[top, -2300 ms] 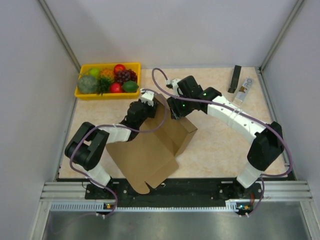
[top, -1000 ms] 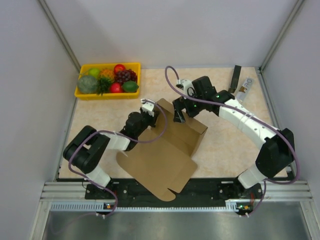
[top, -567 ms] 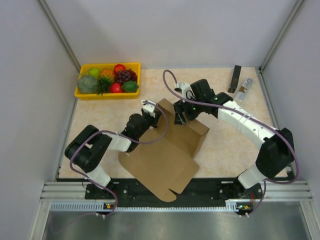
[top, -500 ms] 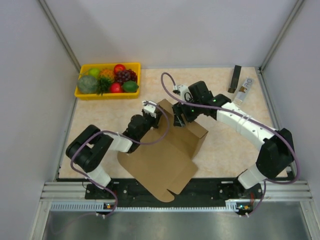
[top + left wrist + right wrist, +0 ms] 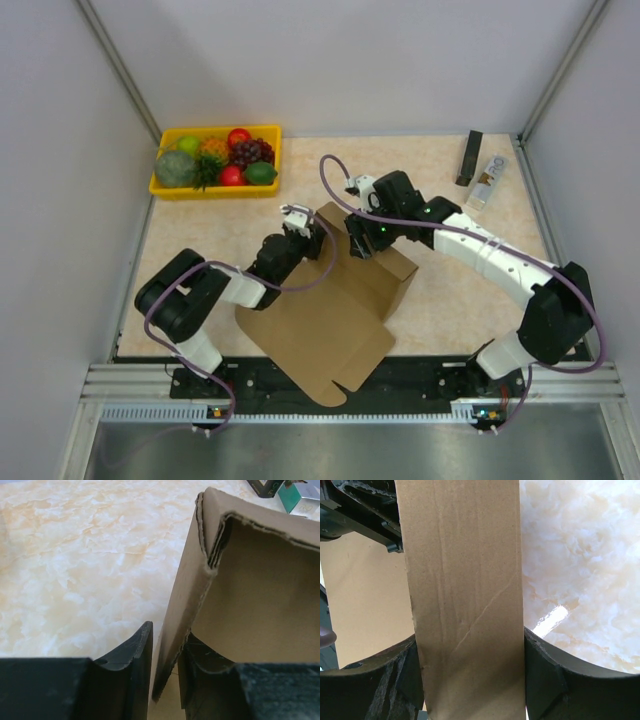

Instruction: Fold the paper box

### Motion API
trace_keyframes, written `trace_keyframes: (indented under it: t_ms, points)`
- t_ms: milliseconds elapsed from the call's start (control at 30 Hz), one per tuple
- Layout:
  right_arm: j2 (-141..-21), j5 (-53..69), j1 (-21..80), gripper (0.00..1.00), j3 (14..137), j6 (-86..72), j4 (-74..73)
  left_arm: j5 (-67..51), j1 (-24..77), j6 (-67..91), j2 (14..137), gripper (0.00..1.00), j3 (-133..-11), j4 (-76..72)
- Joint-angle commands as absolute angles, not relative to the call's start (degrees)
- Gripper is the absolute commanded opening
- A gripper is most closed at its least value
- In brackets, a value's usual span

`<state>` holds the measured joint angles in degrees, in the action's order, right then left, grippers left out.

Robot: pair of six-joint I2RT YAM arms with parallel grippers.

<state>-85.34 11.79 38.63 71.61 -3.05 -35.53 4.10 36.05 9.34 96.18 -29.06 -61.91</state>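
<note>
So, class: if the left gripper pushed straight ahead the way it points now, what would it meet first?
The paper box: its upright wall stands between the fingers of the left gripper, so going on would slide them further along that wall, towards its folded corner; how far is unclear.

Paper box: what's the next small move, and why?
Probably back the left pincer off the paper box. Its jaws stand loose around the box's upright wall, with a gap showing on one side, while the right pincer clamps the box's raised panel from both sides and looks able to hold it alone.
</note>
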Motion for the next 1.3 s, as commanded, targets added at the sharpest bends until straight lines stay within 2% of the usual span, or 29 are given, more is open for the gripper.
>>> trace_keyframes:
  t_ms: [0, 67, 100, 133, 167, 300, 600, 633, 667, 733, 767, 867, 1033, 1267]
  points:
    - [-83.14, 12.13, 39.46, 0.64, 72.16, -3.25, -34.01, 3.52, 35.77, 8.27, 94.92, 0.3, -28.48, -61.71]
    - [-83.32, 12.3, 39.46, 0.64, 72.42, -3.51, -34.01, 3.51, 35.86, 7.74, 94.92, 0.26, -29.61, -59.08]
    - [-83.32, 13.0, 39.46, 0.64, 72.51, -3.69, -34.01, 5.17, 36.03, 7.73, 94.83, 0.11, -30.32, -57.67]
    - [-83.23, 13.62, 39.46, 0.63, 72.6, -4.3, -34.01, 7.71, 37.17, 7.65, 95.18, 0.05, -32.24, -52.96]
    - [-83.41, 14.23, 39.55, 0.63, 72.6, -4.74, -33.67, 15.48, 37.96, 7.47, 95.45, 0.02, -33.47, -50.65]
    - [-83.23, 16.69, 40.52, 0.6, 71.72, -8.77, -31.99, 26.0, 41.13, 8.79, 97.2, 0.0, -36.48, -47.46]
    - [-81.47, 18.9, 41.13, 0.56, 69.08, -13.1, -28.74, 37.01, 45.35, 2.99, 99.84, 0.0, -32.61, -59.94]
    - [-81.39, 18.46, 41.22, 0.56, 69.17, -12.92, -28.74, 36.13, 45.26, 2.81, 99.58, 0.03, -32.26, -59.94]
    - [-81.39, 17.06, 41.13, 0.56, 69.34, -12.66, -28.65, 35.43, 45.26, 3.07, 99.15, 0.17, -31.99, -59.51]
    - [-81.56, 16.09, 41.13, 0.57, 69.43, -11.78, -28.83, 31.67, 45.0, 5.96, 96.52, 0.32, -30.24, -57.23]
    - [-81.74, 15.74, 40.96, 0.57, 69.52, -11.52, -28.83, 30.51, 44.83, 7.02, 95.37, 0.44, -29.54, -56.78]
    - [-82.35, 15.65, 40.7, 0.57, 69.7, -10.64, -28.92, 25.24, 44.56, 8.61, 90.8, 0.64, -26.2, -56.34]
    - [-82.97, 15.12, 39.9, 0.57, 69.87, -9.58, -29.09, 18.29, 43.24, 10.28, 82.8, 0.76, -23.47, -50.64]
    - [-83.05, 15.99, 39.2, 0.59, 70.22, -8.7, -29.27, 12.58, 42.89, 15.45, 69.37, 0.8, -18.91, -42.46]
